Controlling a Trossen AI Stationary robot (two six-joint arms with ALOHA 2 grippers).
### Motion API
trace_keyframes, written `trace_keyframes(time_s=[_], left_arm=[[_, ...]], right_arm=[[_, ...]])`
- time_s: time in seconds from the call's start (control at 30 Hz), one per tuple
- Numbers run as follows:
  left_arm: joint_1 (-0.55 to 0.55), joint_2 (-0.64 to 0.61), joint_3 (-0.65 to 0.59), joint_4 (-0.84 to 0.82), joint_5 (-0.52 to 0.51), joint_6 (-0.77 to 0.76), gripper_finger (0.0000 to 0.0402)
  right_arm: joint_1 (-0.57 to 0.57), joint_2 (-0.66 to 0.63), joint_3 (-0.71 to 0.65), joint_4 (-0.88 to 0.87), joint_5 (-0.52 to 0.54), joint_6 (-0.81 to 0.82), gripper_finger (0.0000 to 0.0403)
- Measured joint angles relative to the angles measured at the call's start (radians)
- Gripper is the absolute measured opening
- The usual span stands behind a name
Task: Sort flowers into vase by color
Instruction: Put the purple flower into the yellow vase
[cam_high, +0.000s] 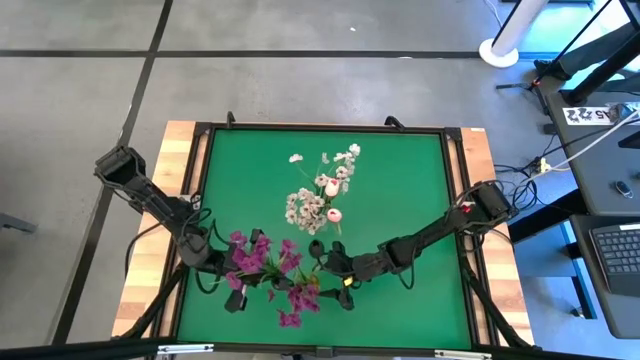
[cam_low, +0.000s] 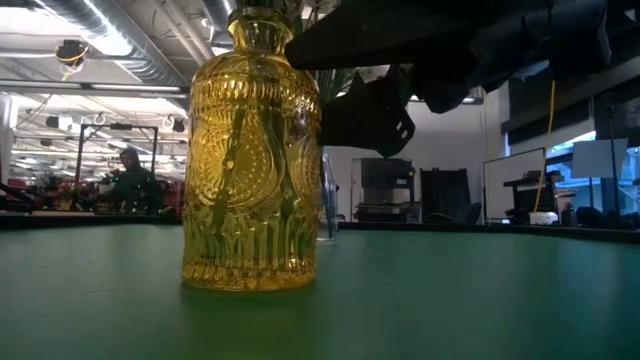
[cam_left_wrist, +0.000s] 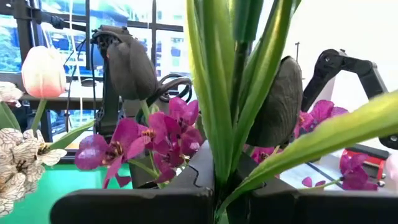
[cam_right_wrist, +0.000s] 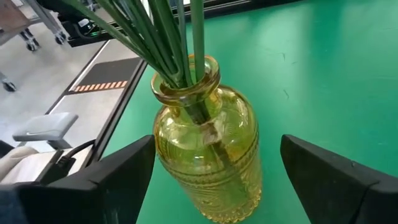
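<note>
while left gripper pinches green stalks, right gripper straddles vase

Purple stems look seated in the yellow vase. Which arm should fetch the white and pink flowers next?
Right, probably. The right gripper is open and empty beside the yellow vase. The left gripper is shut on green stems. The white and pink flowers stand mid-mat, similarly near both.

A robotics laboratory or workshop hall. Exposed ceiling ducts and strip lighting run overhead; equipment racks and monitors line the far wall. A green-matted bench stands on a grey concrete floor, beside a keyboard and loose cables.
</note>
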Motion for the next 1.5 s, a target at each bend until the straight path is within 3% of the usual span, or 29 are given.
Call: trace_keyframes(time_s=[0.43,0.73,1.17,1.5], left_arm=[[0.016,0.000,0.000,-0.011,0.003,-0.006,0.0004],[0.058,0.000,0.000,-0.097,0.006,-0.076,0.0004],[0.050,0.001,0.000,-0.180,-0.053,-0.082,0.0004],[0.001,0.001,0.026,-0.122,-0.097,0.025,0.0004]], right_arm=[[-0.005,0.031,0.006,0.036,0.049,0.003,0.0344],[-0.030,0.127,0.116,0.018,-0.037,0.002,0.0344],[-0.035,0.135,0.157,-0.048,-0.046,-0.004,0.0344],[-0.035,0.135,0.157,-0.052,-0.045,-0.004,0.0344]])
